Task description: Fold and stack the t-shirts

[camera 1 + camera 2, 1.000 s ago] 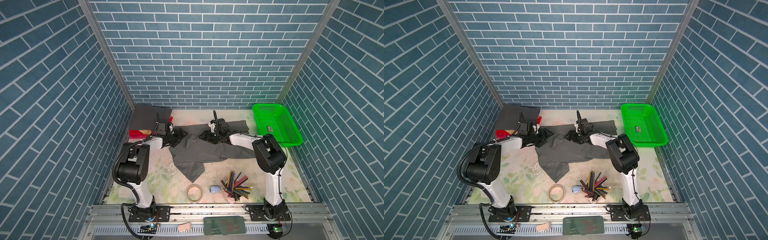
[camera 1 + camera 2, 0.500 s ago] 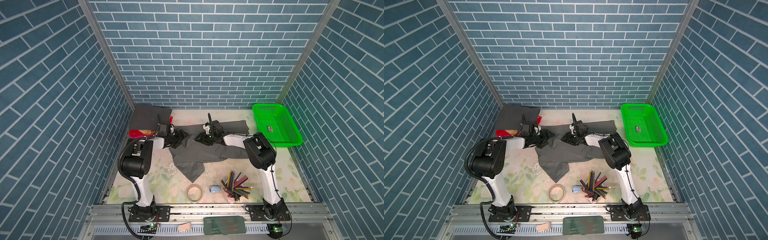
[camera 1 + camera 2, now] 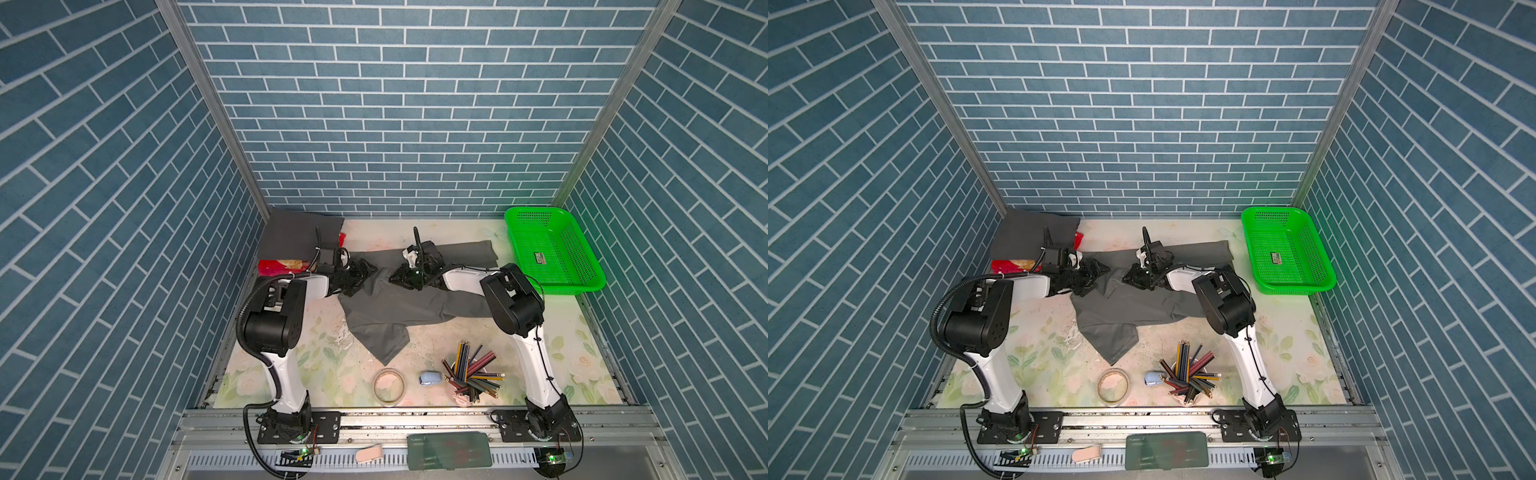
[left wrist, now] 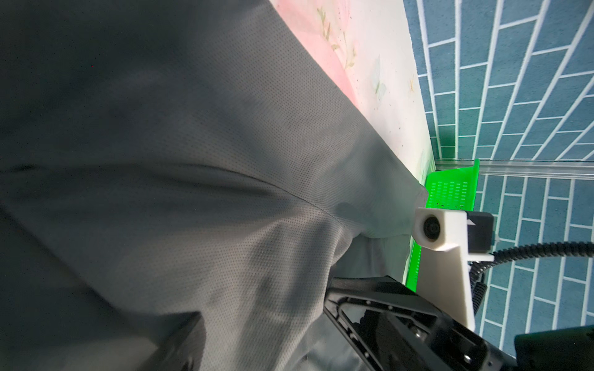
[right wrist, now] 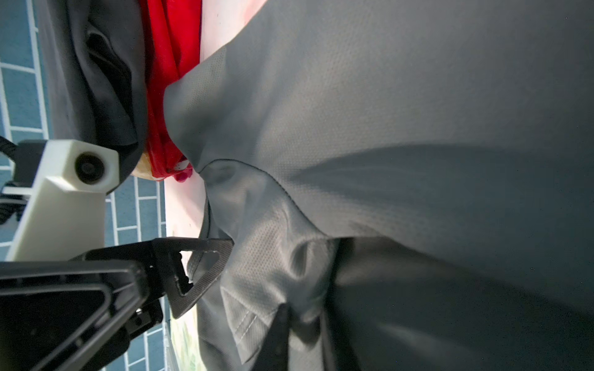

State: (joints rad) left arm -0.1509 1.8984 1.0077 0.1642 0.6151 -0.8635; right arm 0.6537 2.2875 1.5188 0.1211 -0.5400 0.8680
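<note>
Right gripper [image 3: 397, 278] now further left — at mid-grey t-shirt [image 3: 407, 309].

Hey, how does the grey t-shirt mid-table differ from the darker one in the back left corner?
The mid-grey t-shirt is lighter than the charcoal t-shirt. The mid-grey t-shirt lies spread and rumpled; the charcoal t-shirt is folded flat. The left claw and right claw are at the mid-grey t-shirt, not the charcoal t-shirt. Both are plain cloth.

Both top views look steeply down from high above the mid-grey soft cloth t-shirt [image 3: 399, 307]. Both wrist views face it very close, from opposite sides.
</note>
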